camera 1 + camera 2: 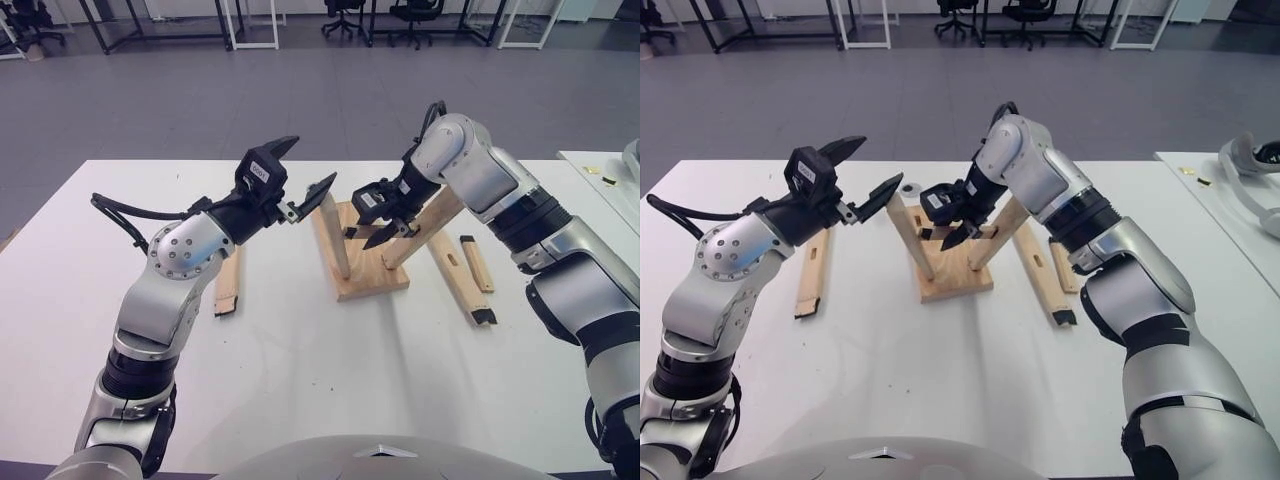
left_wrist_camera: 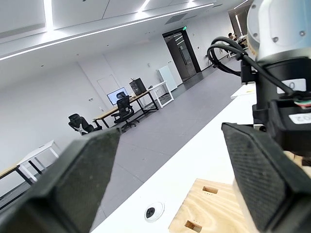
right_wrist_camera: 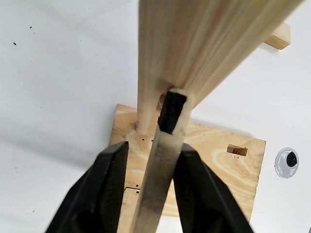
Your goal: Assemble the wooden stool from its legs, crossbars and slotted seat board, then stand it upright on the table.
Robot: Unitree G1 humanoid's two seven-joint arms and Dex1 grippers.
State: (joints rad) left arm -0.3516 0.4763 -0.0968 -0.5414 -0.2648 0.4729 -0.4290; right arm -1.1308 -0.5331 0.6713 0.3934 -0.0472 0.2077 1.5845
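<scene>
Loose wooden bar point(image 1: 228, 282) lies on the table point(image 1: 300, 380), below and outside the left gripper point(image 1: 312, 162). That gripper hangs spread and empty, near one upright leg point(image 1: 334, 232). Slotted seat board point(image 1: 372, 282) lies flat beneath both grippers with two legs standing in it. Right gripper point(image 1: 388, 228) is opening around a crossbar point(image 3: 163, 145) between the legs. Risk: the crossbar tip misses its slot or levers the other leg point(image 1: 425, 225) loose, as nothing steadies either leg. Two spare parts point(image 1: 460, 280) lie beyond the right gripper. White label point(image 1: 260, 170) on the left gripper, reading 0001.

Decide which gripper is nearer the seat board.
Right. The right gripper is low over the seat board, opening around a crossbar. The left gripper hovers open, higher, at the board's left side.
</scene>
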